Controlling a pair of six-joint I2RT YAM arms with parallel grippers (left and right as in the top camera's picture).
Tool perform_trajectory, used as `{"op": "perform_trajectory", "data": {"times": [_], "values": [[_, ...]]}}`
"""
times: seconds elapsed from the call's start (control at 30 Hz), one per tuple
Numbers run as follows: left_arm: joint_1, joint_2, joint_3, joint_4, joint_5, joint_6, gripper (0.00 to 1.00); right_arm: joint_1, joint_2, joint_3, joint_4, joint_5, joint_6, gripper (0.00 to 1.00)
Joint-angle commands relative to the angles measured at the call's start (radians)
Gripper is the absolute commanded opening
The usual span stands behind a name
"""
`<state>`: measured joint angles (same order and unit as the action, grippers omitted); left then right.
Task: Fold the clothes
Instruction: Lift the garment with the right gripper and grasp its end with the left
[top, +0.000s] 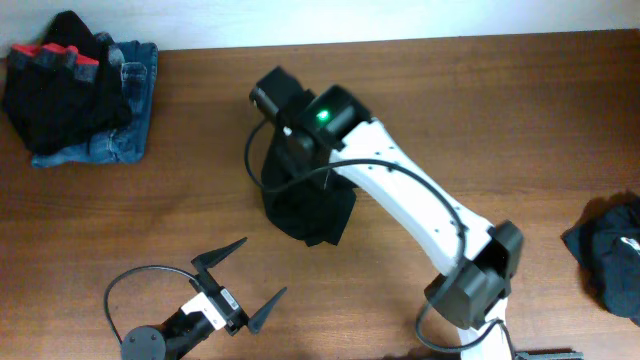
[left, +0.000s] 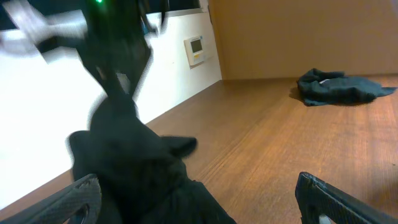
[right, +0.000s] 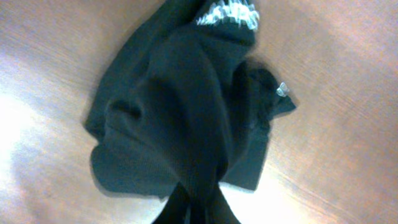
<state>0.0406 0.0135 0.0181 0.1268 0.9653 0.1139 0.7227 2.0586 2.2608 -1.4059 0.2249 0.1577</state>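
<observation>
Right pincer (left: 117, 74): jaws closed on a narrow bunch of the plain black sleeved fabric top (top: 310, 205). Its own fingertips are visible in the right wrist view; there the cloth gathers into a tight neck at the bottom edge of the picture.

Top: directly below the right pincer, near the middle of the brown wooden desk (top: 500, 120). The pinched part is drawn up into a peak. The rest lies crumpled on the desk under it, not spread flat.
- White lettering (right: 227, 12) on the part farthest from the pincer; unreadable.
- Small white label (right: 283, 89) at one edge of the cloth.

Left pincer (top: 265, 266): jaws wide apart, nothing between them. It sits well above bare desk, to the left of the right pincer and closer to the robot. It is near the lower edge of the top but not touching it. In the left wrist view both fingertips (left: 81, 194) frame the raised cloth.

Other items:
- Pile of black and red garments on blue denim (top: 80, 95): far ahead and left of the left pincer, at the desk's back corner, well apart from both pincers.
- Crumpled dark garment (top: 610, 255): well to the right of the right pincer, at the desk's right edge.
</observation>
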Motion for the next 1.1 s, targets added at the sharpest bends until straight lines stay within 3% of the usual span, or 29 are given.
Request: {"op": "perform_trajectory", "data": {"times": [0.0,0.3,0.73,1.07], "values": [[0.003,-0.006,-0.005,0.02,0.034,0.011,0.99,-0.002,-0.065,0.163,-0.05,0.022,0.016,0.04],[-0.002,-0.006,-0.005,0.077,0.034,-0.042,0.99,-0.002,-0.065,0.463,-0.166,-0.066,0.016,0.04],[-0.086,-0.006,-0.005,0.113,0.031,-0.041,0.99,-0.002,-0.065,0.62,-0.174,-0.144,0.017,0.04],[-0.176,0.027,-0.005,0.057,-0.204,-0.041,0.99,-0.002,-0.076,0.62,-0.208,-0.195,0.024,0.04]]}}
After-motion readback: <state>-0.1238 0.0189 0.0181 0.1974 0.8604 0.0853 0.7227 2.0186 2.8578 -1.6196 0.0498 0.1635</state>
